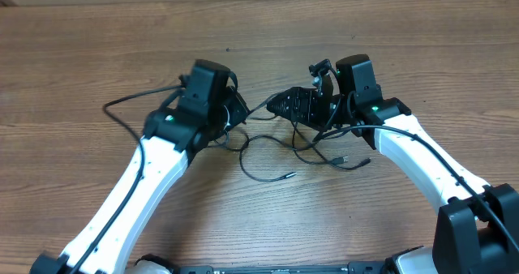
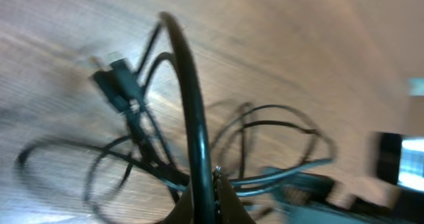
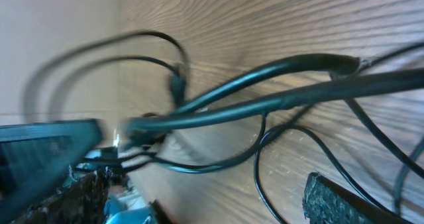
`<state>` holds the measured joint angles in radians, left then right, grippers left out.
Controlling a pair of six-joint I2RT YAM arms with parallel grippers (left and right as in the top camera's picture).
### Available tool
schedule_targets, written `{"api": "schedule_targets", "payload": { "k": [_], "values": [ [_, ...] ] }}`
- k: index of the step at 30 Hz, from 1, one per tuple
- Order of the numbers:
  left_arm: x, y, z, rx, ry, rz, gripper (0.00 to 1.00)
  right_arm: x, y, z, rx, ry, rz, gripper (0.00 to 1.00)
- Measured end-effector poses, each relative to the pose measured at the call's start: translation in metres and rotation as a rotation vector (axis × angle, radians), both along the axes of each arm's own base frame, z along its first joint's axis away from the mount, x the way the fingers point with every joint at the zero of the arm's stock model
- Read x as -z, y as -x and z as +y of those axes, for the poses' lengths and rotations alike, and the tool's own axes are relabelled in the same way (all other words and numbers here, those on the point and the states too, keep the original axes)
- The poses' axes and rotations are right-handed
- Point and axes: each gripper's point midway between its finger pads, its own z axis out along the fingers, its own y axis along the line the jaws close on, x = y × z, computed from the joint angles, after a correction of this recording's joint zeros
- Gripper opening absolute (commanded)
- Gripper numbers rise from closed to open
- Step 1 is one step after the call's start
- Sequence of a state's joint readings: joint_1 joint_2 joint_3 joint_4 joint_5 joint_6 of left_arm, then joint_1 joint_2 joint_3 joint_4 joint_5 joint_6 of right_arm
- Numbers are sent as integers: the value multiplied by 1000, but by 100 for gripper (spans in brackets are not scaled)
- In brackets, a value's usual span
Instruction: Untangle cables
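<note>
Pinching one strand, the left end effector holds the cables.

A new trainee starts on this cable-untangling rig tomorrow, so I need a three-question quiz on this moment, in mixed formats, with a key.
1. True or false: the left claw is shut on a cable.
2. The table surface is: A) wood, B) glass, C) cloth.
3. Fill in: the right claw stands ____, with cords running between its fingers.

Key: 1 true; 2 A; 3 open.
</note>
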<state>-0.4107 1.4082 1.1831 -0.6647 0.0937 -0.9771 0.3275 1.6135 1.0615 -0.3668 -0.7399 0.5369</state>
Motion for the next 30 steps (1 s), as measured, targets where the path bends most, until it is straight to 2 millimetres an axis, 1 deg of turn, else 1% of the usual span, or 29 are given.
{"api": "schedule_targets", "payload": {
  "k": [1,3,8,13,18,22,25,28,29,30],
  "values": [
    [-8,0,0,0,9,-19,4,-1,1,1,-2,-6,4,92],
    [-16,2,-1,4,18,-34,4,-4,1,6,-11,-23,-1,92],
    [-14,6,-2,17,25,-13,4,-13,-1,13,-4,-64,-2,93],
    [-13,7,-2,17,22,-7,4,-18,-2,16,38,-113,76,97],
    [-11,8,1,8,8,-2,4,-25,8,23,41,-182,194,97],
    [-11,8,2,-11,13,2,4,-29,19,33,31,-214,284,97],
    [-11,7,3,-36,28,12,4,-29,31,46,28,-220,353,87],
    [-11,8,1,-62,50,24,4,-26,37,56,53,-205,404,70],
    [-11,8,0,-67,55,27,4,-24,38,58,66,-198,413,62],
    [-12,9,-2,-64,62,28,4,-22,36,58,89,-187,418,57]
  ]
}}
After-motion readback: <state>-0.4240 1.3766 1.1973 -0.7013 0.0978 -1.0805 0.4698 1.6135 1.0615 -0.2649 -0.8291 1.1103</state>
